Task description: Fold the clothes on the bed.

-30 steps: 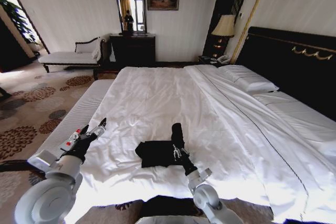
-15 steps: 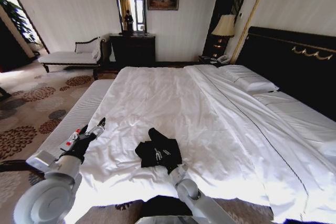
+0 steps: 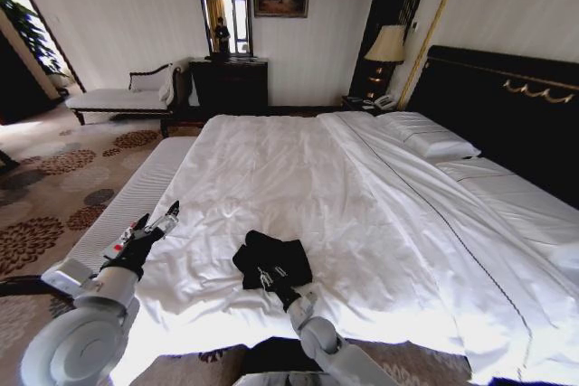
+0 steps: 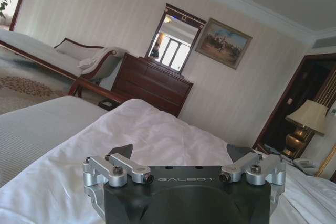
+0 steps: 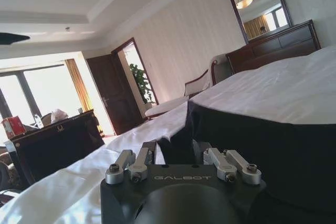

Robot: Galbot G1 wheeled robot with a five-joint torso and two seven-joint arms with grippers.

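The left gripper (image 3: 170,213) hangs over the bed's (image 3: 298,169) near left edge, well to the left of the black T-shirt (image 3: 271,261), its jaws spread wide and empty. The T-shirt lies bunched on the white duvet (image 3: 271,178) near the foot of the bed. The right gripper (image 3: 269,275) sits on the T-shirt's near edge; its jaws are partly open and opening, letting go of the black cloth.

Wide open white duvet (image 3: 298,169) across the bed (image 3: 507,97) beyond the folded black T-shirt (image 3: 271,262); nothing standing there. Hemmed in on the right by pillows (image 3: 427,137) and tall dark headboard (image 3: 516,115). Left gripper (image 3: 166,218) poised over the bed's left edge, well apart from the shirt.
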